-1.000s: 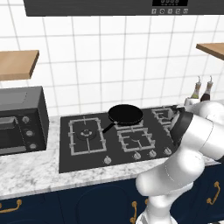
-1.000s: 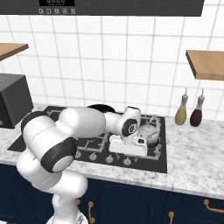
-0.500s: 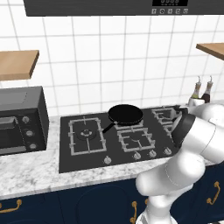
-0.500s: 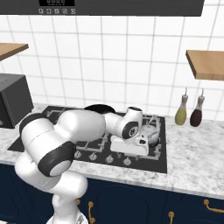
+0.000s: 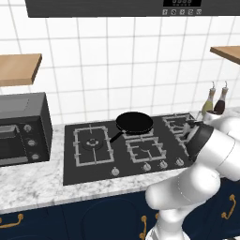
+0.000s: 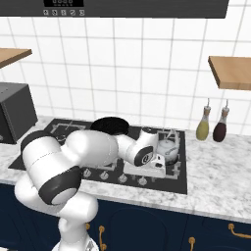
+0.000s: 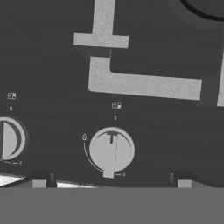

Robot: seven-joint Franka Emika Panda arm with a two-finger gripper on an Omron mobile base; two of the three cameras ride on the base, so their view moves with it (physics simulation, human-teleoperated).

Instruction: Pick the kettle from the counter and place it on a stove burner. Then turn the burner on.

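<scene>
Hand view shows the claw wide open, holding nothing, right over a round knob. The kettle sits on the stove. If the claw shuts crooked, it may slip off, or turn another burner's knob

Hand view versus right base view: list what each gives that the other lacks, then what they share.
Hand view: a close look at one round knob, its pointer line and the marks around it, with the open hand and its tips to either side. Right base view: the kettle sitting on the right front grate of the stove, the frying pan, and two bottles on the counter. Both: black stove glass, grey grates, front knobs.
</scene>
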